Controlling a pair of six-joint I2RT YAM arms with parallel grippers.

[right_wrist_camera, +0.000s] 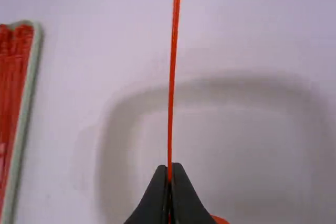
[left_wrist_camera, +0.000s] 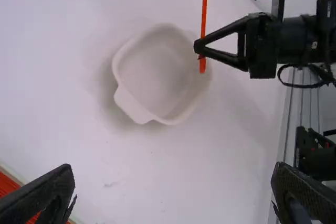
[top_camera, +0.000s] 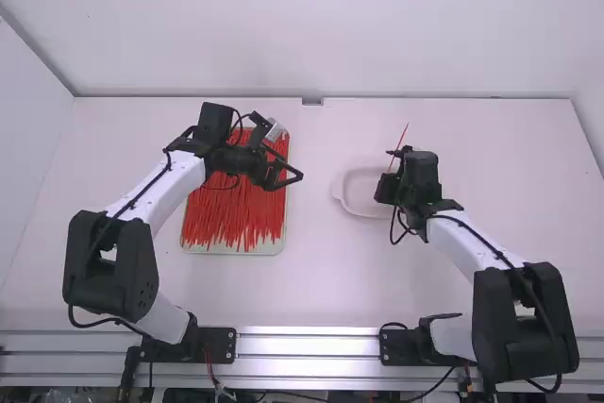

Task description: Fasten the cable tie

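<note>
My right gripper (top_camera: 387,179) is shut on the end of one red cable tie (top_camera: 400,142), which sticks out straight, up and away from the fingers. It hovers over the right part of a white dish (top_camera: 354,195). From the right wrist, the tie (right_wrist_camera: 172,77) runs from the closed fingertips (right_wrist_camera: 169,174) across the dish (right_wrist_camera: 220,140). My left gripper (top_camera: 281,170) is open above the right edge of a tray (top_camera: 280,233) piled with several red cable ties (top_camera: 236,209). Its wrist view looks across at the dish (left_wrist_camera: 155,74), the right gripper (left_wrist_camera: 201,51) and the held tie (left_wrist_camera: 204,14).
The tray edge with red ties (right_wrist_camera: 13,77) lies to the left of the dish. Bare white table surrounds both. A metal rail (top_camera: 302,342) runs along the table's near edge by the arm bases.
</note>
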